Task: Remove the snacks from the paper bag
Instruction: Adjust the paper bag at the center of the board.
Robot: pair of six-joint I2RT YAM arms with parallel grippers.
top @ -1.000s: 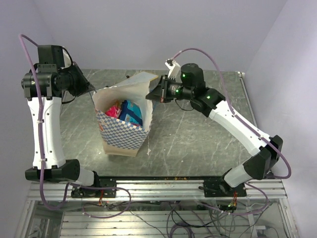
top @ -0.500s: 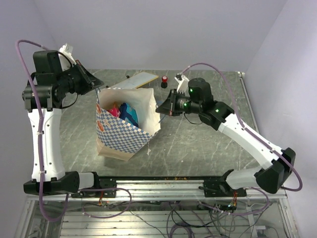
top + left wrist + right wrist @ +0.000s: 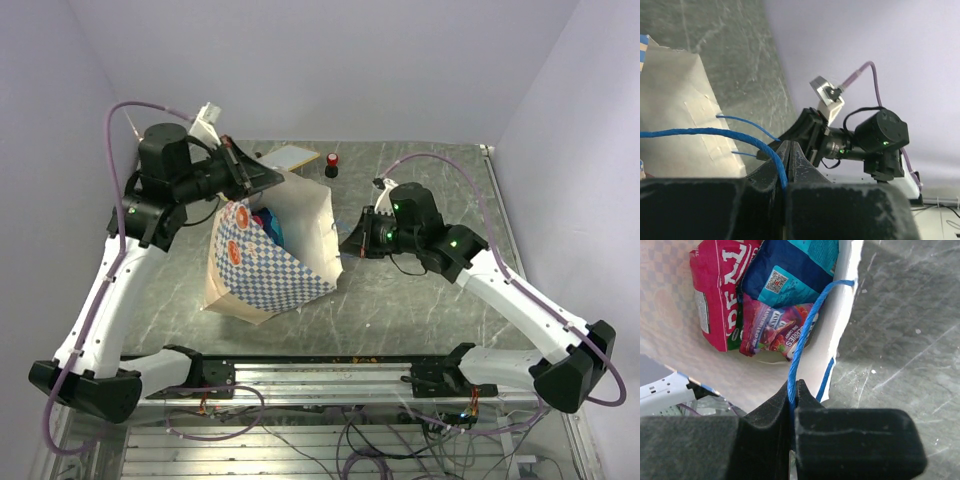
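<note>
At left hand point(image 3: 788, 150): clenched on blue cord handle point(image 3: 700, 132).
Right hand point(image 3: 794, 387): clenched on opposite cord handle point(image 3: 807, 335).
Paper bag point(image 3: 270, 275): tilted between both hands, mouth spread open.
Snacks point(image 3: 720, 290): all inside bag, none out; task barely begun.
Room: bare worktop point(image 3: 420, 310) right of bag; board point(image 3: 290, 157) and knob point(image 3: 331, 160) near far edge.

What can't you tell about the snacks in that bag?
Top view: the wall of the paper bag hides most snacks.
Right wrist view: any packets beneath the visible ones are covered; the blue packet runs off the top edge.
Left wrist view: no snacks in frame, just the bag's wall, cord handles and the right arm.
</note>
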